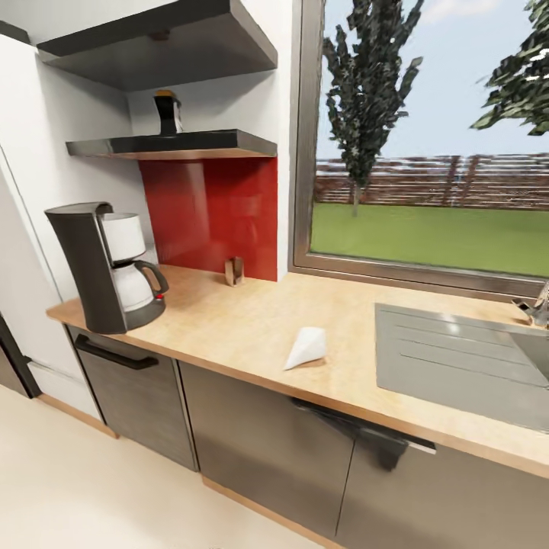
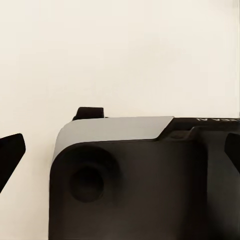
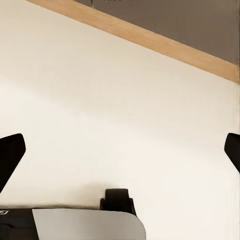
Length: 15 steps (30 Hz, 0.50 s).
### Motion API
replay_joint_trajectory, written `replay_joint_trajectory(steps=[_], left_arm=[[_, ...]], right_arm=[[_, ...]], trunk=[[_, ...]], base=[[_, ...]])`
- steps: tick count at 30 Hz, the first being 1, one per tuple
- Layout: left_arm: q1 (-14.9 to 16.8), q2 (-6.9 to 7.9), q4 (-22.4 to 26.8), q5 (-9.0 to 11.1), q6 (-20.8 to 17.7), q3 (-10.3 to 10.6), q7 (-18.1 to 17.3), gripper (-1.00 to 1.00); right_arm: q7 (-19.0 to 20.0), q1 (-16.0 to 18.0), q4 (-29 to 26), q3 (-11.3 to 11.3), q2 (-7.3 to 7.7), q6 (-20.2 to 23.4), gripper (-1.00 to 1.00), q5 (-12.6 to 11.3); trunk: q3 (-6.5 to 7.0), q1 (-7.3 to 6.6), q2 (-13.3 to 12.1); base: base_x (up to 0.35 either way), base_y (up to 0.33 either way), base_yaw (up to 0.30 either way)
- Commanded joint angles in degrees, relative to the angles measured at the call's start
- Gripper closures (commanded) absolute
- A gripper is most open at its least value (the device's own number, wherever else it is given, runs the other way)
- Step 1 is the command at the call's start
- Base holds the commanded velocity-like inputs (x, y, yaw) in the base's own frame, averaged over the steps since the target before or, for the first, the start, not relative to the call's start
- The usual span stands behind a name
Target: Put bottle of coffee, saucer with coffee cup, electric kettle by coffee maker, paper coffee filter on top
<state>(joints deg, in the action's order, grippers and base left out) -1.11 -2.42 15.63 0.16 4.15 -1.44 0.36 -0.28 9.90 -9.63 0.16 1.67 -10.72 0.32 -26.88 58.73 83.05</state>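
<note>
The coffee maker (image 1: 107, 267) stands at the left end of the countertop (image 1: 236, 320). Up on the kitchen shelf (image 1: 183, 143) sits the dark bottle of coffee (image 1: 168, 113). A white paper coffee filter (image 1: 306, 347) lies on its side near the countertop's front edge, right of the machine. The saucer, coffee cup and electric kettle are out of view. My left gripper (image 2: 120, 152) is open over the pale floor and the robot's dark base. The right gripper (image 3: 120, 152) is also open, above bare floor near the cabinet plinth.
A steel sink (image 1: 457, 358) fills the countertop's right part, under a big window. A small brown holder (image 1: 234, 271) stands against the red backsplash. A second black shelf (image 1: 152, 46) hangs higher up. Dark cabinets (image 1: 259, 450) run below, with pale floor in front.
</note>
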Motion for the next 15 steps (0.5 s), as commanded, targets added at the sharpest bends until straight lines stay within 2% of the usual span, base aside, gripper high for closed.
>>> replay_joint_trajectory(steps=[1, 6, 15], left_arm=[[-0.03, -0.01, 0.1, 0.02, 0.07, -0.14, 0.05, -1.0], [-0.03, 0.03, 0.1, 0.02, 0.07, -0.14, 0.02, -1.0], [-0.03, 0.04, 0.1, 0.02, 0.07, -0.14, -0.01, -1.0]], right_arm=[[-0.02, 0.03, 0.05, 0.02, 0.0, -0.18, -1.0, 0.03], [-0.03, 0.03, 0.05, 0.06, 0.0, -0.18, -1.0, 0.03], [-0.07, 0.03, 0.05, 0.1, 0.0, -0.18, -1.0, 0.03]], trunk=[[-0.05, 0.0, 0.03], [-0.05, 0.0, 0.03], [-0.05, 0.0, 0.03]], base=[[0.0, -0.296, 0.12], [0.0, -0.185, 0.188], [0.0, -0.033, 0.256]])
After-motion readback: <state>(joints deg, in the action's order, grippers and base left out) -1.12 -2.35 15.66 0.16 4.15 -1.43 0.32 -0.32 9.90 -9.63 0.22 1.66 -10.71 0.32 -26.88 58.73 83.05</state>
